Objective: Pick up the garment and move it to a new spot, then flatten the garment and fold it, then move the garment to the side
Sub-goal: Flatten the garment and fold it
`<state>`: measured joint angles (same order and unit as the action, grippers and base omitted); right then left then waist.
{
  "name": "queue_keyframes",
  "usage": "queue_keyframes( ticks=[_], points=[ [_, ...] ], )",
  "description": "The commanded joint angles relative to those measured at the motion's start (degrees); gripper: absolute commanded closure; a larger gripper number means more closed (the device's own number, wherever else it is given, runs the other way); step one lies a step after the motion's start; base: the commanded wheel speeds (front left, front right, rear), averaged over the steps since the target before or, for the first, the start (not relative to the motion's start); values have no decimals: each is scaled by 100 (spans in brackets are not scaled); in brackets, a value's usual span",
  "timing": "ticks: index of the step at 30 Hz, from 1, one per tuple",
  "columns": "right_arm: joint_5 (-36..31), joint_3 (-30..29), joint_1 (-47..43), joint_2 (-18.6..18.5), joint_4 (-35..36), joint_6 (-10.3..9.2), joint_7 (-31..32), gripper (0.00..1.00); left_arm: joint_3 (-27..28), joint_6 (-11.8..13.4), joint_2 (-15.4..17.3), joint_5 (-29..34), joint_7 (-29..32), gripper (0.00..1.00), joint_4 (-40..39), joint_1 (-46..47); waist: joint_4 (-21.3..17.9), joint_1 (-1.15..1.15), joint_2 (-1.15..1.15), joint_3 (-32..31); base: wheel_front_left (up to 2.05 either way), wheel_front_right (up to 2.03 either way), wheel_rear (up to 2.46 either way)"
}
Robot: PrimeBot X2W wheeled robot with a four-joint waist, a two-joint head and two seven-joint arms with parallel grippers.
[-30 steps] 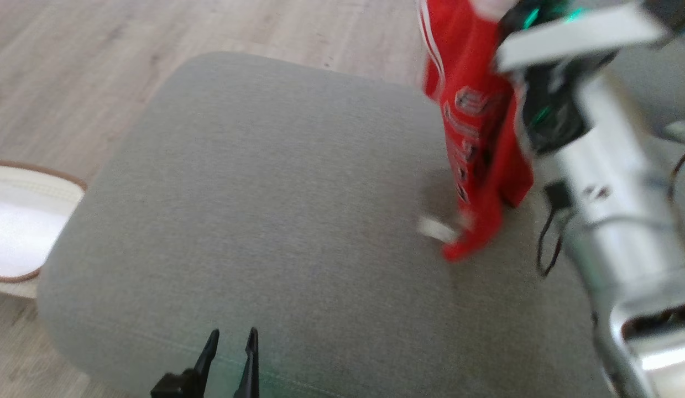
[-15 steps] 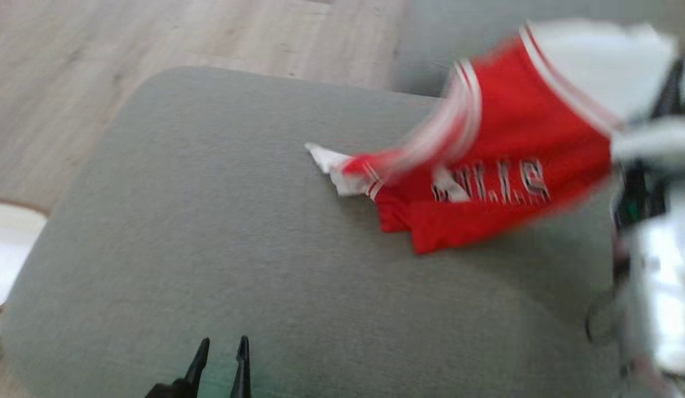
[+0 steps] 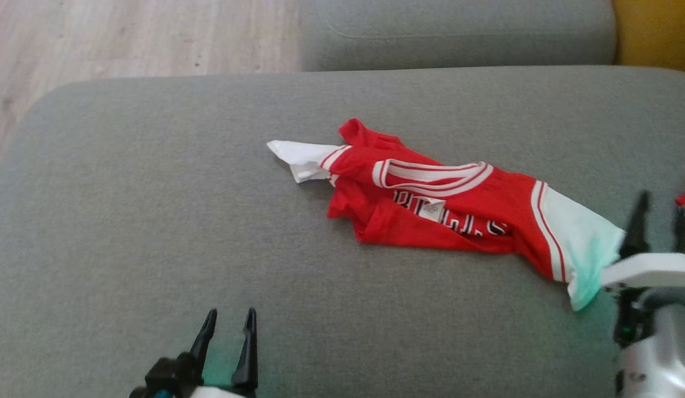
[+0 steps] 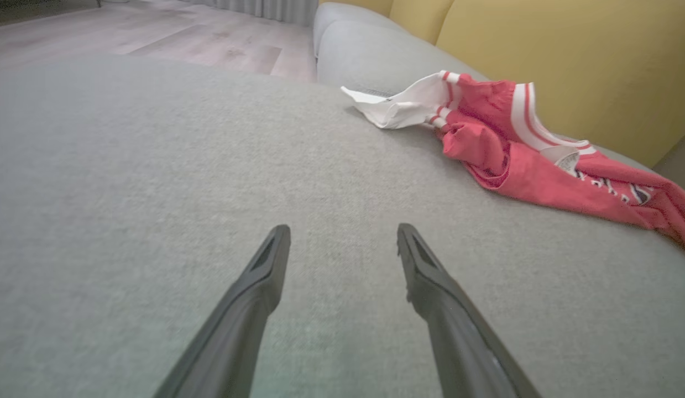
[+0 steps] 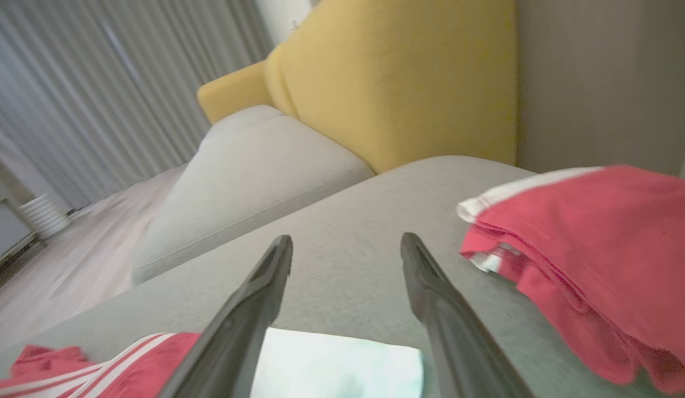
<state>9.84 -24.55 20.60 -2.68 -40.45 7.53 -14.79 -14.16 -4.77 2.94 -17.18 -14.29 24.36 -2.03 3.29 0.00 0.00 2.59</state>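
The garment [image 3: 447, 213] is a red jersey with white trim and white ends. It lies crumpled in a long strip across the grey sofa cushion [image 3: 154, 210], and in the left wrist view the garment [image 4: 519, 160] sits at the upper right. My right gripper [image 3: 660, 207] stands open just past the jersey's white right end, nothing between its fingers. In the right wrist view the right gripper [image 5: 346, 239] hangs over that white end [image 5: 336, 365]. My left gripper [image 3: 230, 312] is open near the cushion's front edge, well clear of the cloth; its wrist view shows the left gripper [image 4: 343, 229] over bare cushion.
A second red cloth [image 5: 596, 243] lies on the cushion to the right of my right gripper. Yellow back cushions [image 4: 569, 55] rise behind the seat. Another grey cushion [image 3: 458, 27] adjoins at the back. Wood floor [image 3: 126, 38] lies to the far left.
The head camera has swung. The garment hung from my shut right gripper, swept down across the cushion, and now lies loose on it. The right gripper has opened. The left gripper stays open.
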Motion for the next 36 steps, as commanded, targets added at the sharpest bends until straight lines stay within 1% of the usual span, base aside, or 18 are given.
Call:
queue_keyframes(
  ticks=[1, 4, 7, 8, 9, 13, 18, 22, 27, 31, 36],
  points=[
    [78, 538, -96, -20, 387, -4, -21, 0, 91, -24, -6, -90, -71, 0, -216, 389, -142, 0, 0, 94, 0, 0, 0],
    [171, 1282, -359, -20, 808, -4, -21, 0, -97, -55, -6, -132, -71, 0, -245, 627, -259, 0, 0, 186, 0, 0, 0],
    [121, 1933, -537, -20, 1089, -4, -21, 0, -408, -107, -6, -209, -71, 0, -221, 1006, -367, 0, 0, 330, 0, 0, 0],
    [121, 1933, -537, -20, 1089, -4, -21, 0, -408, -107, -6, -209, -71, 0, -221, 1006, -367, 0, 0, 330, 0, 0, 0],
    [97, 2117, -570, -20, 1159, -4, -21, 0, -521, -125, -6, -271, -71, 0, -199, 1157, -411, 0, 0, 388, 0, 0, 0],
    [109, 2638, -610, -20, 1285, -4, -21, 0, -1116, -210, -6, -580, -71, 0, 54, 1822, -623, 0, 0, 604, 0, 0, 0],
    [144, 3128, -557, -20, 1271, -4, -21, 0, -1845, -259, -6, -1185, -71, 0, 777, 2633, -946, 0, 0, 827, 0, 0, 0],
    [182, 3440, -506, -20, 1259, -4, -21, 0, -2174, -267, -6, -1542, -71, 0, 1298, 3225, -1167, 0, 0, 970, 0, 0, 0],
    [242, 3623, -477, -20, 1251, -4, -21, 0, -2321, -269, -6, -1874, -71, 0, 1874, 3740, -1350, 0, 0, 1100, 0, 0, 0],
    [253, 3675, -463, -20, 1233, -4, -21, 0, -2566, -270, -6, -2144, -68, 0, 2408, 4011, -1415, 0, 0, 1153, 0, 0, 0],
    [265, 3653, -441, -20, 1211, -4, -21, 0, -2975, -270, -6, -2589, 27, 0, 2713, 4220, -1421, 0, 0, 1190, 0, 0, 0]
  ],
)
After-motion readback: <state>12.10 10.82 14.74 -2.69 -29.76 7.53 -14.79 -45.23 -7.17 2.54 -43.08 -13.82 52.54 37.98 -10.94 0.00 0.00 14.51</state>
